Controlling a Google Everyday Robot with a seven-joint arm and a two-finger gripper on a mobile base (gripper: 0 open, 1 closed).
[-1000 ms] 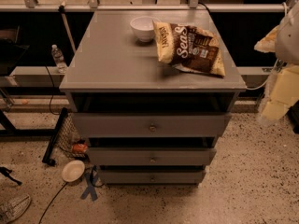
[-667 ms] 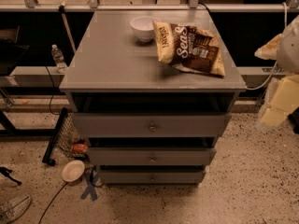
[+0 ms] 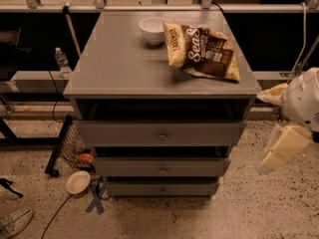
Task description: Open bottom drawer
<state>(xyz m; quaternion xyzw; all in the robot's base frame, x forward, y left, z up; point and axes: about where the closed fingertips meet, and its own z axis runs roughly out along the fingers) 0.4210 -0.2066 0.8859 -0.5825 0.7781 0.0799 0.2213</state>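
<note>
The grey cabinet [image 3: 124, 63] has three grey drawer fronts stacked below its top. The bottom drawer [image 3: 134, 188] is the lowest and slimmest, just above the floor, with a small round knob [image 3: 162, 189] at its centre, and it sits closed. My gripper [image 3: 273, 159] hangs at the right edge of the view on the white arm [image 3: 303, 101], beside the cabinet's right side at about the height of the top drawer. It is apart from the cabinet and well to the right of the knob.
A white bowl [image 3: 152, 30] and a chip bag [image 3: 202, 51] lie on the cabinet top. On the floor to the left are a white dish [image 3: 78, 181], a blue tape cross [image 3: 95, 199], a wire basket [image 3: 74, 144] and a shoe; a water bottle [image 3: 61, 62] stands on a ledge behind.
The arm with the gripper has come down along the cabinet's right side and a little to the left. The drawers have not moved.
</note>
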